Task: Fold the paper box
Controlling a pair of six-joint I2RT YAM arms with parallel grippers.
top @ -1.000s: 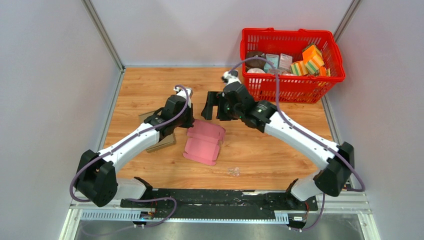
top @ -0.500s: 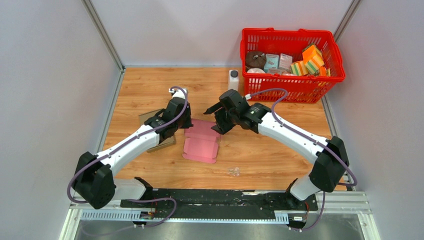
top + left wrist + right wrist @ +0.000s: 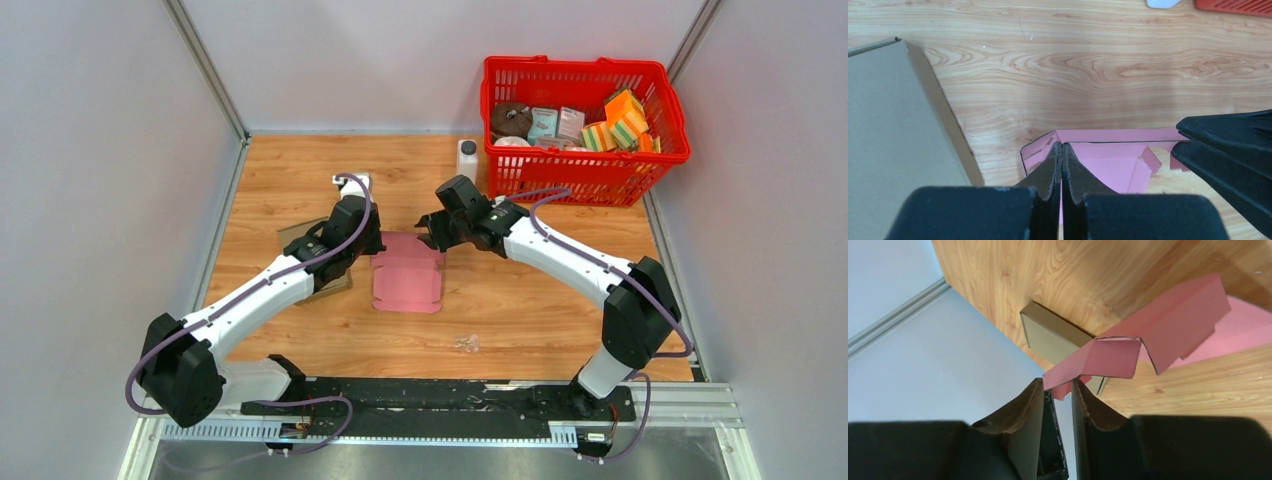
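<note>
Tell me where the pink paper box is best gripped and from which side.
I'd grip the pink paper box by its raised far flap, coming in from the right. The base lies flat on the table with no edge to pinch, while the thin flap stands up free.

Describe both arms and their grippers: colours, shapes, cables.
Both the left arm and right arm have white tubular links between chunky black joint housings. A thin purple cable runs along each, looping free near wrist and shoulder. The left gripper and right gripper are matte black, each with two tapered fingers.
</note>
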